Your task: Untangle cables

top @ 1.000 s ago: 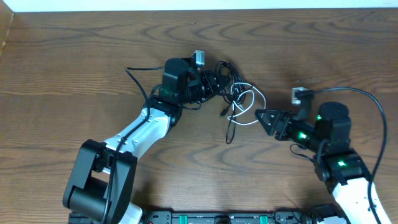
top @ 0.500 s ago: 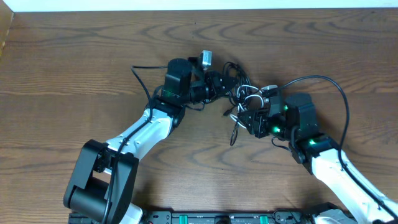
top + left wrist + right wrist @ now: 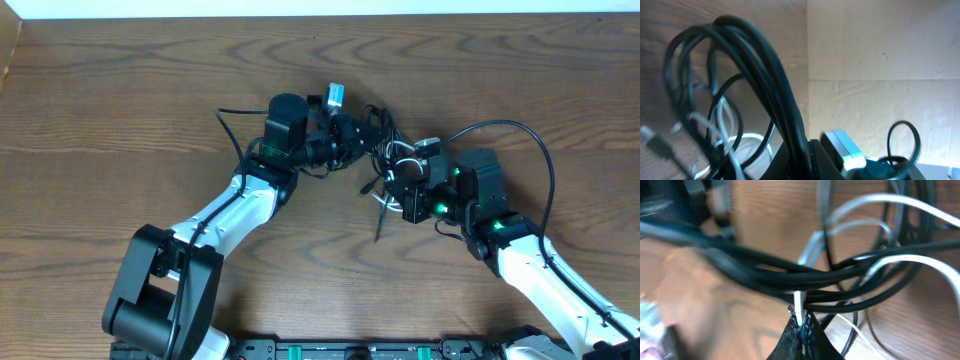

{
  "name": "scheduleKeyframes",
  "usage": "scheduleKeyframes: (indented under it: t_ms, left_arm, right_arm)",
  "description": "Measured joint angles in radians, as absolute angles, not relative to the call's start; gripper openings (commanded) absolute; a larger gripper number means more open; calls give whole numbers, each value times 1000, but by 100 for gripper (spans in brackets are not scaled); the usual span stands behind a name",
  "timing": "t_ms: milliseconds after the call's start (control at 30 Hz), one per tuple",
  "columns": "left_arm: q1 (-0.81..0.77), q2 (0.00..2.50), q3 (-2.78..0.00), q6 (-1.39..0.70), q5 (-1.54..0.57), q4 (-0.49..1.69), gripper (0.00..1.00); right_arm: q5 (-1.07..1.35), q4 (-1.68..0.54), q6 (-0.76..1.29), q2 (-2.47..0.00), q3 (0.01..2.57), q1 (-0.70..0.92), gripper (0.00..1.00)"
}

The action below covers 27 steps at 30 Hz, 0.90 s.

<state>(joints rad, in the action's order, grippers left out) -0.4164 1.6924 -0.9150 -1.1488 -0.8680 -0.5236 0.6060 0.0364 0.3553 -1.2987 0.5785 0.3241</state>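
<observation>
The cables (image 3: 385, 150) form one tangle of black and white cords held up above the wooden table, between the two grippers. My left gripper (image 3: 362, 140) reaches into the tangle from the left. In the left wrist view it (image 3: 807, 155) is shut on a bundle of black cables (image 3: 765, 65) that arches up out of its jaws, with a white loop (image 3: 747, 140) behind. My right gripper (image 3: 395, 182) meets the tangle from the right. In the right wrist view it (image 3: 802, 322) is shut on a white cable (image 3: 799, 300) just below crossing black cables (image 3: 765, 272). One black end (image 3: 380, 225) trails toward the front.
The right arm's thick black wire (image 3: 520, 130) arcs above its wrist. The left arm's wire (image 3: 228, 120) loops out to the left. The table's back edge (image 3: 320, 16) meets a white wall. Both arms reach in from the front edge.
My right gripper has moved left into the tangle and shut on the white cable. The left gripper stays shut on the black bundle and has shifted slightly right.
</observation>
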Motion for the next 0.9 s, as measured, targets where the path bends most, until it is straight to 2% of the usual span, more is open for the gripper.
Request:
scheduleKeyframes:
  t_ms: [233, 267, 333, 467, 533, 600, 667, 733, 900]
  left_arm:
    - [-416, 1692, -915, -1047, -748, -483, 8]
    - [-416, 1692, -915, -1036, -741, -471, 8]
    - [-418, 1692, -915, -1013, -730, -453, 8]
    - [-426, 1692, -915, -970, -761, -452, 8]
    - [-427, 1692, -915, -955, -805, -453, 8]
    - [-426, 1692, -915, -938, -871, -477, 8]
    - [-422, 1692, -915, -915, -937, -512, 8]
    - [-417, 1692, -915, -884, -1009, -538, 8]
    - [-406, 1692, -915, -806, -1122, -550, 8]
  right_arm:
    - [949, 195, 424, -1285, 577, 324, 2]
    - [969, 208, 430, -1282, 577, 324, 6]
    - [1006, 237, 445, -1271, 577, 324, 20]
    - [964, 223, 466, -1266, 578, 324, 61]
    - [888, 190, 472, -1266, 578, 323, 73]
    - [802, 148, 481, -1265, 578, 321, 79]
    - [726, 124, 495, -1265, 578, 303, 93]
    - [679, 123, 500, -1265, 578, 282, 99]
    - [650, 115, 506, -1264, 578, 228, 99]
